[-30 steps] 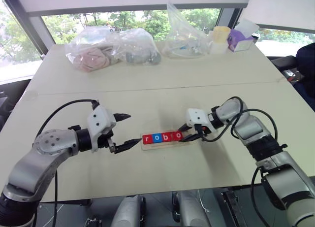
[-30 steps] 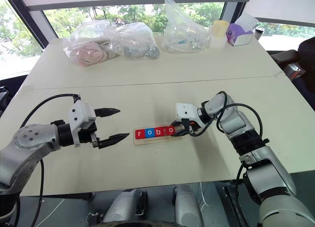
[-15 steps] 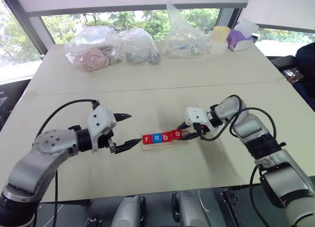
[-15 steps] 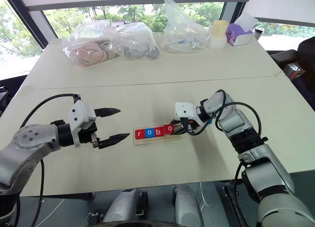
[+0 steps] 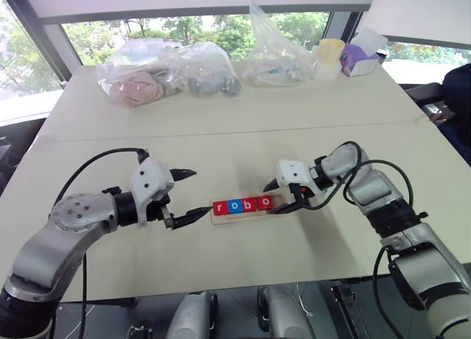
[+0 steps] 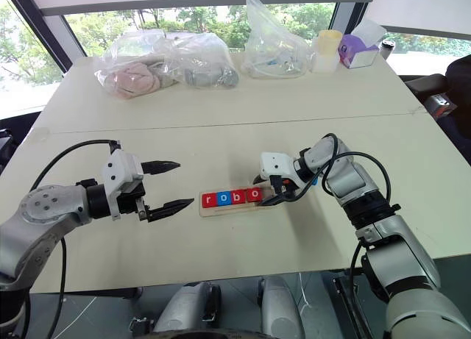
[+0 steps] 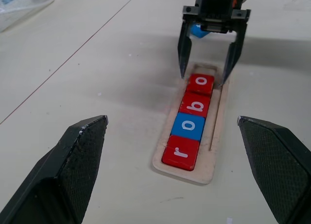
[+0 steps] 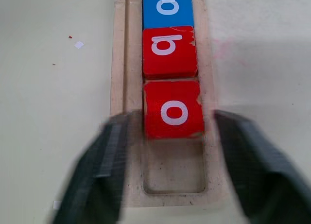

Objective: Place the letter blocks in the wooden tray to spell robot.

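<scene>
Right gripper (image 6: 269,191) spread wide, astride the tray's near end, touching no tile. Between its fingers: the second o (image 8: 173,109), just seated. Beyond, b, o, r running straight away along the wooden tray (image 7: 215,131). Last slot bare; next, probably, fetching the t. Left gripper (image 5: 185,195) parted, empty, facing the far end.

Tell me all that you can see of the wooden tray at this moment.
The tray is a narrow strip of pale wood with rounded corners, lying flat on the cream table. Its long shallow slot holds four blocks in a row: red r, blue o, red b, red o. The last place, at the right pincer's end, is empty. That pincer's open fingers straddle this end. A thin groove runs beside the slot.
</scene>
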Robot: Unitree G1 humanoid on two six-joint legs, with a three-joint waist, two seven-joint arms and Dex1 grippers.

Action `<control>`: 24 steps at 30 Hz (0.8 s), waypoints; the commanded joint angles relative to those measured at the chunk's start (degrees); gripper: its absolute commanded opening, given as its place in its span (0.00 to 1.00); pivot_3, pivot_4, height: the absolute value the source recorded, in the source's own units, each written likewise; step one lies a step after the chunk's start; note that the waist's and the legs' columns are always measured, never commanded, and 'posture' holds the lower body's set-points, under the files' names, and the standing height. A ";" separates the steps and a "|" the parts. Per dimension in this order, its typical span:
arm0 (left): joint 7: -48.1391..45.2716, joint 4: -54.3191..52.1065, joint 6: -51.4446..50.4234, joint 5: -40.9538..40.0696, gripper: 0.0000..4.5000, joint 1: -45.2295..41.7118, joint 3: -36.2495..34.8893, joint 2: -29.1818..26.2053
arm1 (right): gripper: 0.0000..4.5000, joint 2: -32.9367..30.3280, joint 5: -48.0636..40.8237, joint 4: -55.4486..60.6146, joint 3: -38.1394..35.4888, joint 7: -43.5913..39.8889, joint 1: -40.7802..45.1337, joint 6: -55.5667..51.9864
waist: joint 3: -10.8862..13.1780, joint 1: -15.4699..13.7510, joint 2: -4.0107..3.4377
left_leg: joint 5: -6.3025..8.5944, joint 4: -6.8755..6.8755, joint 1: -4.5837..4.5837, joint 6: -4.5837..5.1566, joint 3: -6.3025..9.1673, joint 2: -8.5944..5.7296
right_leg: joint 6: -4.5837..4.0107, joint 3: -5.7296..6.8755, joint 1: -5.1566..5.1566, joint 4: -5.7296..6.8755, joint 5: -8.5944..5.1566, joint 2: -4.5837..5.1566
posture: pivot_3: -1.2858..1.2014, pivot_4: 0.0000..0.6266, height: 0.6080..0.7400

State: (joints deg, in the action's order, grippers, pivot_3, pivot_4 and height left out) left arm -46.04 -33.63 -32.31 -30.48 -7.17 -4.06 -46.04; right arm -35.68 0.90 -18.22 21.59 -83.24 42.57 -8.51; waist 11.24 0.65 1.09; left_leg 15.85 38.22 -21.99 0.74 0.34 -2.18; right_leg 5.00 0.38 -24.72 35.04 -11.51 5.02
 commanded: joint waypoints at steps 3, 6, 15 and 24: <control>0.10 -0.77 0.68 0.08 1.00 -0.88 -0.69 0.15 | 0.99 0.06 -1.94 2.91 -2.01 0.06 1.84 -1.28 | 0.00 0.00 0.00 | 0.00 0.00 -0.12 0.00 0.00 0.00 | 0.00 0.00 -0.12 0.00 0.01 0.00 | 0.52 0.24 0.89; 0.14 -0.81 0.70 0.15 1.00 -0.90 -0.56 0.23 | 0.99 0.42 -3.29 2.85 -3.85 1.58 3.16 -2.85 | 0.00 0.06 0.00 | 0.00 0.00 -0.23 0.00 0.00 0.00 | 0.00 0.00 -0.25 0.01 0.01 0.00 | 0.52 0.24 0.89; 0.21 -0.58 0.81 0.27 1.00 -1.53 0.15 0.62 | 0.99 -1.72 -0.82 -0.65 -4.56 5.02 2.75 2.14 | 0.00 -0.07 0.00 | 0.00 0.00 -0.40 -0.01 0.00 -0.02 | 0.00 0.00 -0.40 0.01 0.02 0.02 | 0.52 0.24 0.89; -0.30 -0.23 0.77 0.34 1.00 -2.08 0.26 0.47 | 0.99 -1.90 1.36 -3.21 -3.94 6.28 1.67 6.37 | 0.00 0.09 0.00 | 0.00 0.00 -0.40 -0.01 -0.01 -0.02 | 0.01 0.00 -0.42 0.03 0.02 0.00 | 0.52 0.24 0.89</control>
State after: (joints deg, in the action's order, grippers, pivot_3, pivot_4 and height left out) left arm -46.13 -33.34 -32.23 -30.43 -8.80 -3.35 -45.44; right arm -37.10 2.16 -21.74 17.93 -77.24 44.18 -3.17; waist 11.24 0.74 1.09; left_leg 15.84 38.22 -22.40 0.73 0.34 -2.20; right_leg 5.01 0.38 -25.15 35.07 -11.48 5.01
